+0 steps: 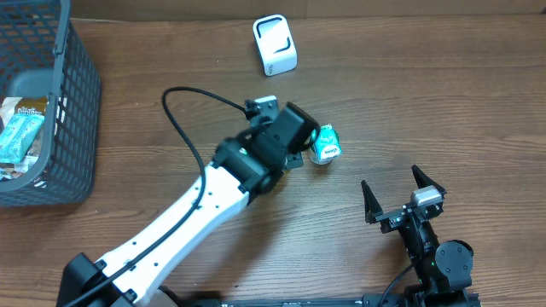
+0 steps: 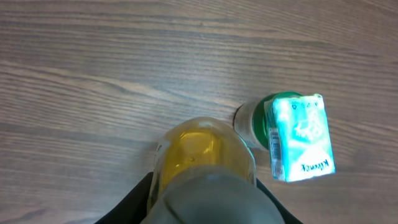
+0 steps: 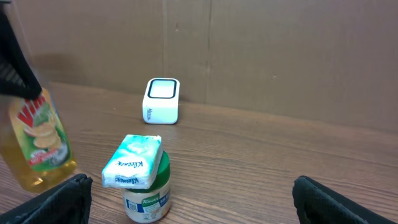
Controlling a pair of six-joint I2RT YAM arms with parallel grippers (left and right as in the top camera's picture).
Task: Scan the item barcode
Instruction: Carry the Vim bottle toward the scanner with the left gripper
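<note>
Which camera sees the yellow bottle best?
The right wrist view: the yellow bottle shows its side and label. The left wrist view sees it only close up and blurry. Overhead, the left arm hides it.

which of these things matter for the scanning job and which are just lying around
For the job: yellow bottle in the left claw, white scanner.
Lying about: tissue pack, green-lidded jar under it, mesh basket.
</note>
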